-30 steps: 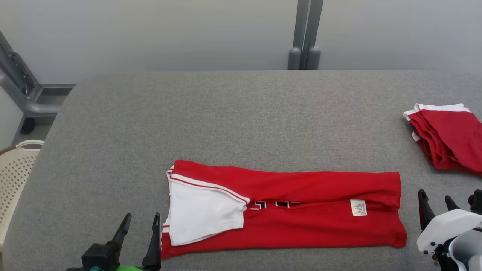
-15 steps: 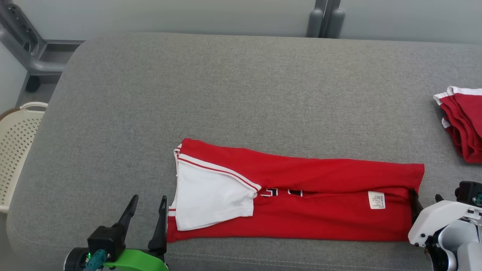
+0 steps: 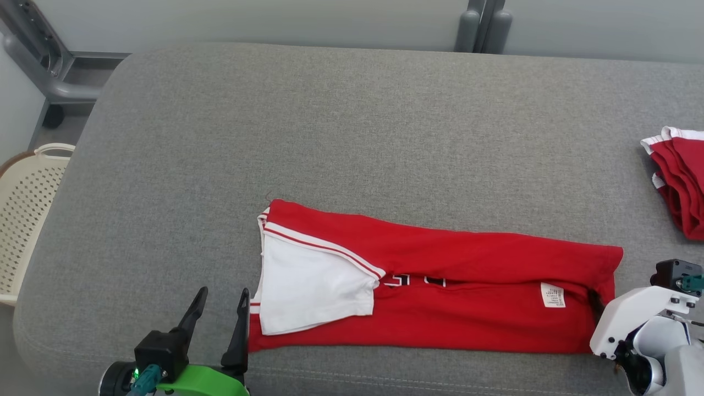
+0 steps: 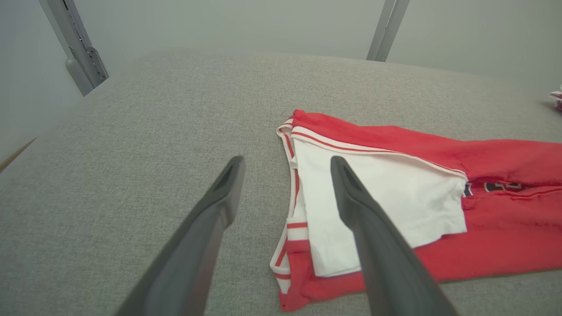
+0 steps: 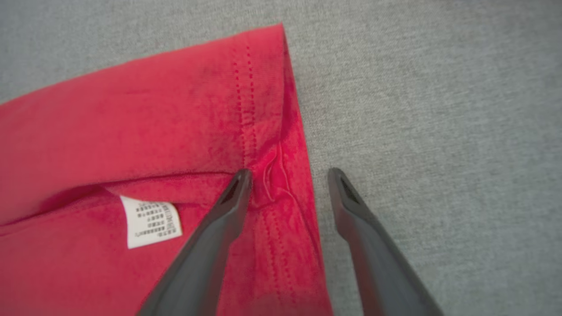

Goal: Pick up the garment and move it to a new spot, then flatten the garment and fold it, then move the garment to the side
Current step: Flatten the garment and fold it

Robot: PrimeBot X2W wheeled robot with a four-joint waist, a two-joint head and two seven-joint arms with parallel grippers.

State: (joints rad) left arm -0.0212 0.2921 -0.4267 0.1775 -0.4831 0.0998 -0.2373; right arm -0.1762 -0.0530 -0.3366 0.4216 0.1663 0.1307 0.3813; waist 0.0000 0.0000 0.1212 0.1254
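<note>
**Red garment lies in a long strip on the grey table, an open gripper at each end**

The grey padded table (image 3: 352, 137) takes up most of the head view, its rounded corner at the robot's left. The garment (image 3: 467, 308), a red shirt folded lengthwise into a long narrow band, lies flat near the table's front edge and runs from left of centre almost to the right side. A second pile of red clothes (image 3: 679, 187) with white trim sits well apart from it at the table's far right. A cream perforated basket (image 3: 27, 209) stands beside the table on the left.

A white sleeve (image 3: 313, 291) edged with red and white stripes is folded over the garment's left end.

The left gripper (image 3: 223, 291) hovers just beside that end with its jaws spread wide and nothing between them. In the left wrist view one finger is over the bare table and the other over the sleeve.

The right gripper (image 5: 290, 175) is at the garment's right hem, jaws apart and straddling the edge. One fingertip presses on the red cloth, which puckers beside it, and the other is over the table just past the hem. It has not closed on the fabric.

A small white care label (image 3: 553, 295) lies on the red cloth near this hem.
</note>
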